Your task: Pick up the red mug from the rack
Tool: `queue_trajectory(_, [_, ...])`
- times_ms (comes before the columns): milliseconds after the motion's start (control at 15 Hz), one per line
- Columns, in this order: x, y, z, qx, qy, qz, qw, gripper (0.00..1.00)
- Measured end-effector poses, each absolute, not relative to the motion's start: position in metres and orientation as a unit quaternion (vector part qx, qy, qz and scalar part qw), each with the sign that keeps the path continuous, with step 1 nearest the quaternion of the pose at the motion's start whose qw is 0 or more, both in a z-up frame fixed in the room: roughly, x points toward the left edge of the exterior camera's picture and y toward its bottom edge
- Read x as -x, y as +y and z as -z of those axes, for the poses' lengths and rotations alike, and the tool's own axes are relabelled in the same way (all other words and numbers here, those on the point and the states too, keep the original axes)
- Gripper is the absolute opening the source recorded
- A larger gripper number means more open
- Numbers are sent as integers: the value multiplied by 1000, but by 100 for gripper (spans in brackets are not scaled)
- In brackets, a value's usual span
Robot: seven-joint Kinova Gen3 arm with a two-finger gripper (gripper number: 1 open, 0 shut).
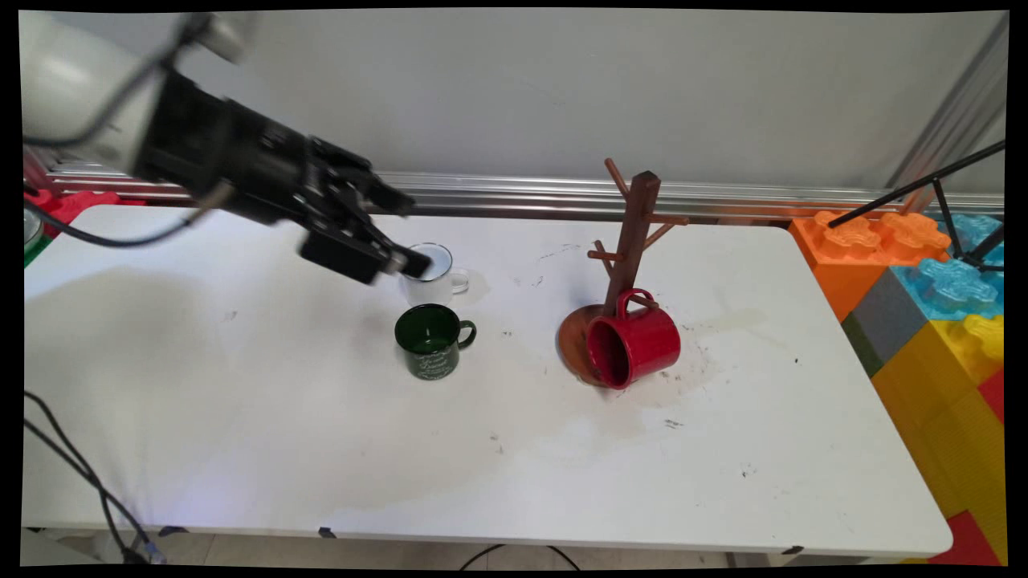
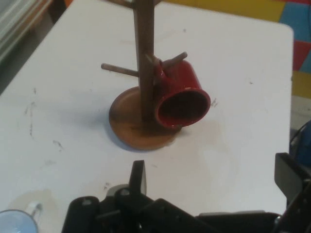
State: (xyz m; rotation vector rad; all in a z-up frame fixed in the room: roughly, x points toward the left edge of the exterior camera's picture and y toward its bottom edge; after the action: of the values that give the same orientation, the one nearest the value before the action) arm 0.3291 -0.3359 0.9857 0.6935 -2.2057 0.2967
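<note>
Gripper (image 1: 414,233) hangs w/ fingers spread wide, holding nothing, high over the table, well clear of the white mug (image 1: 430,277). Green mug (image 1: 432,341) stands near it. Red mug (image 1: 634,341) hangs on a low peg of the wooden mug tree (image 1: 630,233), well apart.

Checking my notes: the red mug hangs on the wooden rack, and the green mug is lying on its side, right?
Not quite. The red mug does hang on the rack, but the green mug stands upright on the table, as the main view shows.
</note>
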Motion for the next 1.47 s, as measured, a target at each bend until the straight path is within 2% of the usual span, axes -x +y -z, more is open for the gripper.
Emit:
queue_trajectory(667, [-233, -352, -928, -291, -883, -108, 352, 100])
queue_trajectory(1467, [-161, -369, -863, -270, -890, -106, 351, 100])
